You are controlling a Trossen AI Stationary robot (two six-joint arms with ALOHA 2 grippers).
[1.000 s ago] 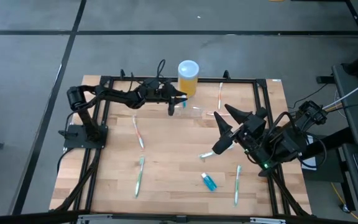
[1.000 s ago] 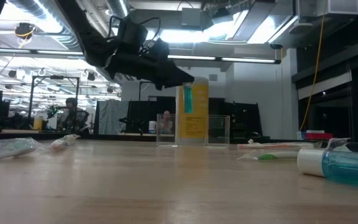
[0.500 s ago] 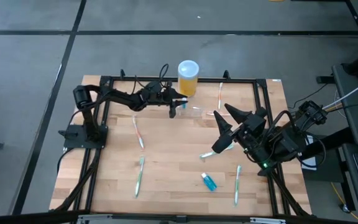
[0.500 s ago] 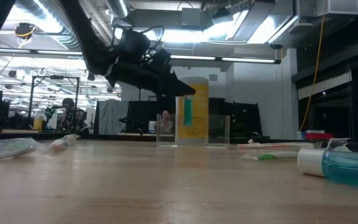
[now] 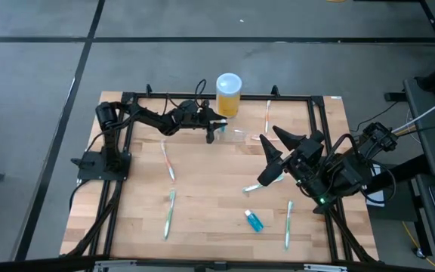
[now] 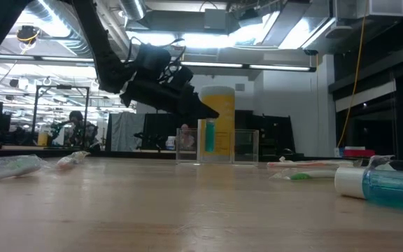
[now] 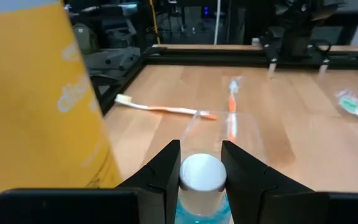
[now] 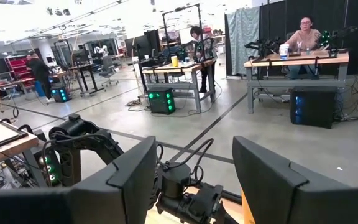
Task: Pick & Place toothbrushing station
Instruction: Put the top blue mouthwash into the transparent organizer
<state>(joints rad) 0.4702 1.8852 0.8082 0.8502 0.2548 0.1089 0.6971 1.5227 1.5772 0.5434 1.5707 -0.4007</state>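
The left gripper [image 7: 201,163], jaws clamped on a blue white-capped tube [image 7: 201,176], hangs partly inside the clear plastic holder [image 5: 235,136] beside the yellow cylinder [image 5: 228,94]. The right gripper [image 5: 265,141] waits partly open, empty. Several scattered toothbrushes [image 5: 169,213] remain unplaced on the wooden surface [image 5: 202,196].

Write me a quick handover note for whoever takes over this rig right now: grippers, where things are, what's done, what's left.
Left gripper: shut on a small blue tube with a white cap, held upright with its lower end inside the clear holder at the table's far edge, beside the yellow container.
Right gripper: open, empty, waiting above the table's right half.
Done: nothing released in the holder yet.
Left: lower and release the tube. Still loose on the table: toothbrushes and a second blue tube near the front.
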